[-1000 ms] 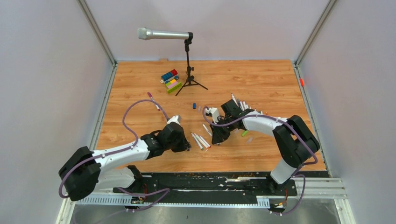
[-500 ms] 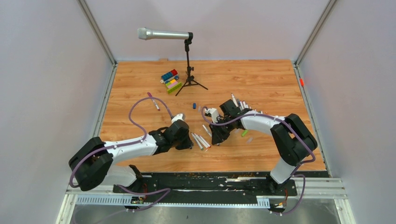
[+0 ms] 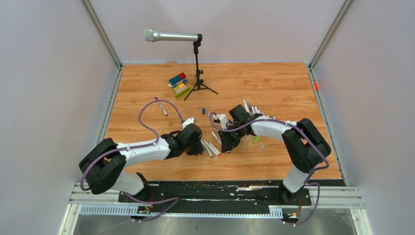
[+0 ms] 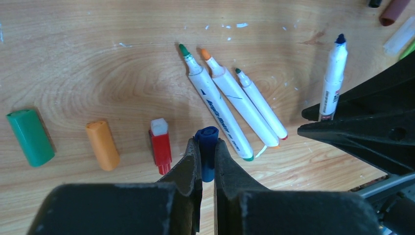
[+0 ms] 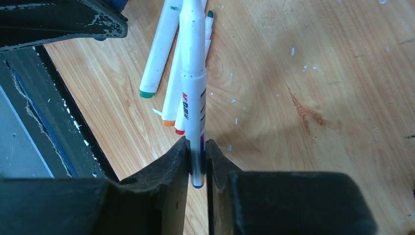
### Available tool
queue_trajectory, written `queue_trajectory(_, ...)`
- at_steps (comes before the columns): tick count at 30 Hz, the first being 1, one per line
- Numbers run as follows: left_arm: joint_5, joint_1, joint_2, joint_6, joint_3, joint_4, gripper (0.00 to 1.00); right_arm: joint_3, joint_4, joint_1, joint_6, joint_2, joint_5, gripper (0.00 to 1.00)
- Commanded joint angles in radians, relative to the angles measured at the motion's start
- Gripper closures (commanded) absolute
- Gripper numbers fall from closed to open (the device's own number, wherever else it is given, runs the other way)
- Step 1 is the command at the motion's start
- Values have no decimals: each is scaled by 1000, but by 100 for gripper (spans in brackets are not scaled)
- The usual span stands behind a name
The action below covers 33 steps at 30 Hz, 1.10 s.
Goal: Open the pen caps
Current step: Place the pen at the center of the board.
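Left wrist view: the left gripper (image 4: 206, 149) is seen clamped on a blue pen cap (image 4: 207, 136). Three loose caps (image 4: 102, 145) (green, orange, red) are laid in a row beside the fingers. Three uncapped pens (image 4: 230, 110) are laid just beyond, between the two grippers, near the table's near edge. A fourth, blue-tipped pen (image 5: 193, 83) is pinched by the right gripper (image 5: 196, 156). The wooden table (image 3: 274, 83) is enclosed by pale walls (image 3: 49, 73).

left arm (image 3: 142, 149): swung right and stretched out | left tool (image 3: 197, 148): drew up just beside the row of uncapped pens (image 3: 211, 148) | purple cable (image 3: 157, 101): loop shifted right | right arm (image 3: 274, 128): elbow edged left
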Motion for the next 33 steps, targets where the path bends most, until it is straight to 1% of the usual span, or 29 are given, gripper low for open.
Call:
queue_trajectory(1,-39,-6,14,-20,26,-19,90,38,-5,6,8,20,8,81)
queue_trajectory(21,-45,-6,24,-18,27,-34,82,45,-15,10,2,26,-3,75)
queue_trajectory(24,-44,-6,21,-18,28,-37,80,48,-19,9,-2,23,-17,73)
queue_trajectory(33,-44,-6,-9,-18,33,-60,73,55,-30,10,-15,10,-33,71)
